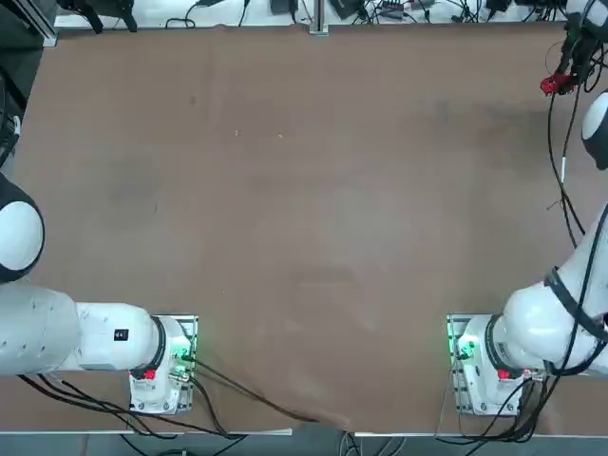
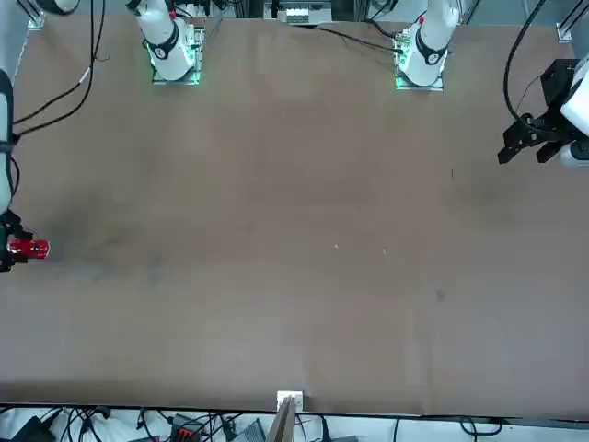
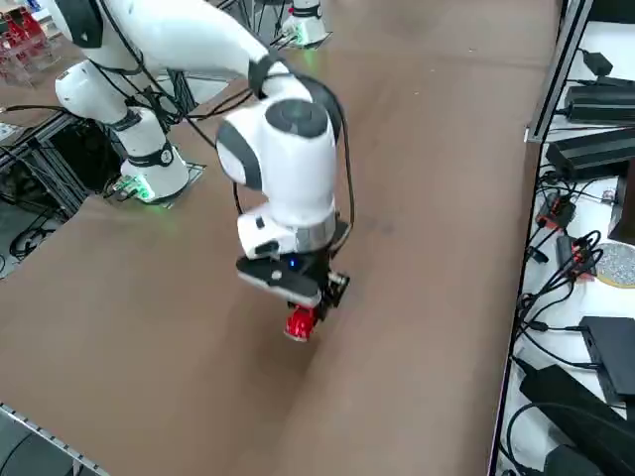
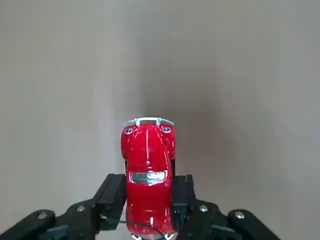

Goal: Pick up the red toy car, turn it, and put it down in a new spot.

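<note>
The red toy car is clamped between the black fingers of my right gripper, which is shut on its sides. Its silver bumper points away from the wrist, and a soft shadow lies on the brown table beneath it. In the top view the car shows at the far right edge of the table, under my right gripper. From the front the car hangs at the far left edge. In the side view the car sits just below the gripper, a little above the tabletop.
The brown table spreads bare to the robot's left of the gripper. Black cables trail along the right arm. Cables and power supplies lie past the table's far edge. Both white arm bases stand at the near edge.
</note>
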{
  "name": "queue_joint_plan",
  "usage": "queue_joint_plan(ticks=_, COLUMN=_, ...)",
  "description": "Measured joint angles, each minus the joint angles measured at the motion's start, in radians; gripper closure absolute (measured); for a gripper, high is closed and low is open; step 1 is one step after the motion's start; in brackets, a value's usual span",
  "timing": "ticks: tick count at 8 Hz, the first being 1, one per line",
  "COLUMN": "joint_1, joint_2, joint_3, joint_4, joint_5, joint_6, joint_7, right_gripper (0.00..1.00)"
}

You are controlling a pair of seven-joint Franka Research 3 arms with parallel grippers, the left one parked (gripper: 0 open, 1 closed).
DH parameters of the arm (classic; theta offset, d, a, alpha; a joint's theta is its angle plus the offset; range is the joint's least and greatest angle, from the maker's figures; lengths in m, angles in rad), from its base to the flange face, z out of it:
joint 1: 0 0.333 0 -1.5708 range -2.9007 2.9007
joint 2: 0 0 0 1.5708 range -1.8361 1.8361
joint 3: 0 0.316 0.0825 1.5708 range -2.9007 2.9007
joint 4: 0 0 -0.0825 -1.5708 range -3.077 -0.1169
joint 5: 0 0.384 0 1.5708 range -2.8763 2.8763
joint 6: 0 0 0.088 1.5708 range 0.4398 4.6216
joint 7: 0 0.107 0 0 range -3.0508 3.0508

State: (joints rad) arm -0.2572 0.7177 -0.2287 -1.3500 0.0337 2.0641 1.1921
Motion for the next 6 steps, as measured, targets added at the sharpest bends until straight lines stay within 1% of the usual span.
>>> queue_joint_plan(ticks=2, joint_1=-0.069, joint_2=0.051, joint_3=-0.003, joint_4=0.018, joint_5=0.086, joint_6=0.061, joint_7=-0.011, right_gripper=0.50)
queue_joint_plan(ticks=3, joint_1=-0.101, joint_2=0.072, joint_3=-0.003, joint_4=0.018, joint_5=0.118, joint_6=0.085, joint_7=-0.047, right_gripper=0.50)
queue_joint_plan(ticks=5, joint_1=-0.132, joint_2=0.115, joint_3=-0.002, joint_4=0.019, joint_5=0.188, joint_6=0.134, joint_7=-0.121, right_gripper=0.50)
queue_joint_plan(ticks=6, joint_1=-0.136, joint_2=0.130, joint_3=-0.002, joint_4=0.020, joint_5=0.202, joint_6=0.148, joint_7=-0.142, right_gripper=0.50)
